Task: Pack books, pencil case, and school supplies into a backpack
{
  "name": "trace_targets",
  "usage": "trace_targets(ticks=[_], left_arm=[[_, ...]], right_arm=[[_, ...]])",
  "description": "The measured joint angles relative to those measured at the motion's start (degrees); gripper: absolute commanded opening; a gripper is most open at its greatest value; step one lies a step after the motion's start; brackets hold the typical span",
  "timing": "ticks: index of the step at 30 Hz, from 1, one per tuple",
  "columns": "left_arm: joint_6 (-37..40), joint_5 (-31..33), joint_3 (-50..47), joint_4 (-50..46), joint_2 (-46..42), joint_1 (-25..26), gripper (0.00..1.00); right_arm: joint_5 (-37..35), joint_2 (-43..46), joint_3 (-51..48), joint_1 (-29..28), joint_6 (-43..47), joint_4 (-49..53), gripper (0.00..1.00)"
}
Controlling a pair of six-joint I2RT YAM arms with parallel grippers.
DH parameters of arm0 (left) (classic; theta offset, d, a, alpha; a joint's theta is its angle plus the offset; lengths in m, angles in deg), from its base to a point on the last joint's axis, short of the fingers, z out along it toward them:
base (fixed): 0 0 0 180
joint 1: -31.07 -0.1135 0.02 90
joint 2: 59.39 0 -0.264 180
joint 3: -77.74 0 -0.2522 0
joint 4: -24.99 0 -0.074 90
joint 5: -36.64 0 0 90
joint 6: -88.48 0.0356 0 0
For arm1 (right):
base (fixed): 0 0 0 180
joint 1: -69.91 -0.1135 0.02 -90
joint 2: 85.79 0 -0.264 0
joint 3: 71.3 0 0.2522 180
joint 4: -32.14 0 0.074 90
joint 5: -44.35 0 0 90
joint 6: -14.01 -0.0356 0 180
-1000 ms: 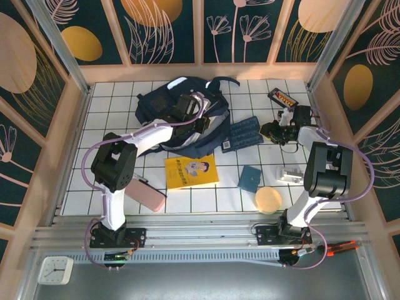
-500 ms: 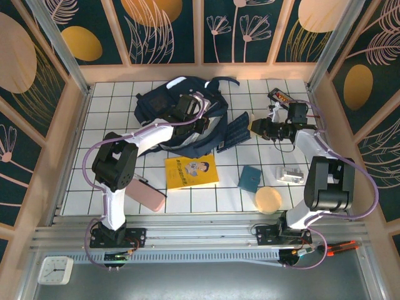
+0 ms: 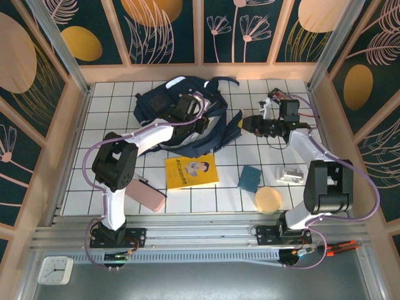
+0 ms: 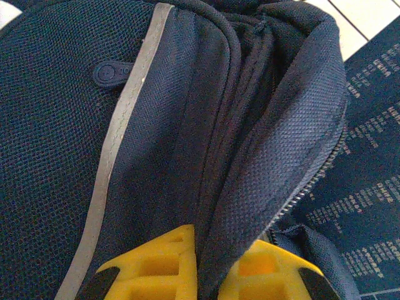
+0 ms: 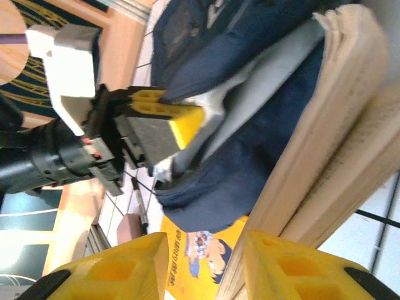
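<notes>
**Overhead and wrist views: book at the bag mouth.**

- **Bag.** The backpack (image 3: 164, 107) lies at the far centre of the desk (image 3: 112, 128). Its zip opening faces the right arm.
- **Left arm.** The left claw (image 3: 201, 122) has its fingers together on the upper lip of the fabric beside the zip, lifting it so the mouth gapes.
- **Right arm.** The right claw (image 3: 248, 123) stands with 1 finger on either side of the navy book (image 3: 232, 129), at its pale page edge. The wrist view shows a gap beside 1 finger, so it cannot be told whether the book is clamped or only bracketed.
- **Key relation.** The book stands tilted on edge, with its long axis running from the right claw toward the bag. The opening lies to the robot's left of that claw. The book's leading edge sits just beside the raised lip, and whether it has entered cannot be told.
- **Judgement.** The coming move is probably a push along the book's long axis, under the lifted lip. The right arm is the nearer one, and the left is occupied with the flap. A corner could catch on the zip.
- **Unpacked items.** The yellow book (image 3: 192, 170) lies flat just on the near side of the bag. The pencil case (image 3: 149, 194) lies near the left arm's base, and the teal pad (image 3: 250, 179) lies near the right arm.
</notes>
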Motion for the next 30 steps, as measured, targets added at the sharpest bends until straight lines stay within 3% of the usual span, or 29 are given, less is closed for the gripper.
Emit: trace_targets(ticks=[8, 13, 16, 23, 27, 30], left_arm=[[1.2, 1.6, -2.7, 0.4, -1.5, 0.0, 0.00], [2.1, 3.3, -6.9, 1.1, -5.2, -0.3, 0.00], [2.5, 3.5, -9.4, 1.9, -7.0, -0.9, 0.00], [2.8, 2.3, -11.4, 3.2, -7.8, -2.1, 0.00], [2.8, 2.1, -11.4, 3.3, -7.8, -2.1, 0.00], [2.8, 1.8, -11.4, 3.3, -7.8, -2.1, 0.00]], right_arm=[[-0.9, -2.7, 6.4, -10.7, -2.9, -2.4, 0.37], [-2.7, -10.8, 13.9, -15.4, -4.7, -4.7, 0.37], [-4.7, -16.5, 18.9, -16.7, -6.0, -4.7, 0.44], [-10.0, -18.5, 22.6, -16.6, -8.5, -4.9, 0.59], [-16.2, -11.8, 18.9, -14.2, -9.7, -1.4, 0.62], [-19.2, -4.8, 12.4, -8.3, -11.2, 3.5, 0.66]])
